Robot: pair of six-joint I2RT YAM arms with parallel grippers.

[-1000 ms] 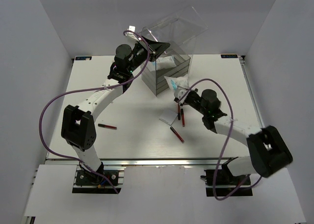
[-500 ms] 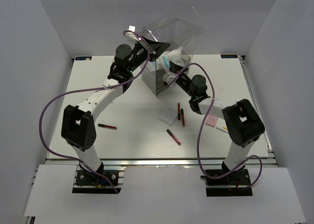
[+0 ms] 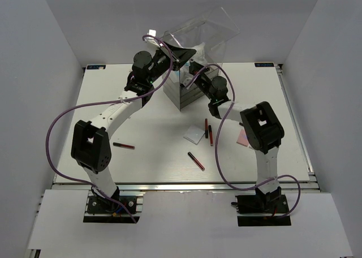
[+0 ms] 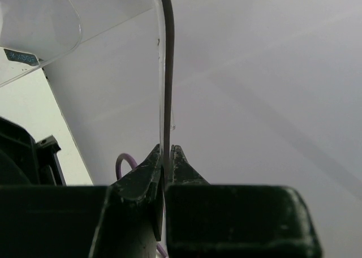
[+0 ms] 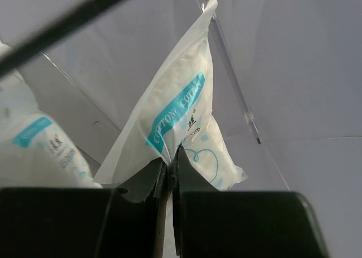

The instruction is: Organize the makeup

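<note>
Cotton packet (image 5: 181, 106) now at box (image 3: 180, 97), white table (image 3: 141, 162).

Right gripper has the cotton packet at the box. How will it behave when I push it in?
Probably floppy: the cotton packet is a thin film bag pinched at one edge by the right gripper, so it may buckle rather than push straight. Likely light, being puffy with cotton. Its glossy film could slide along the clear box edge.
</note>
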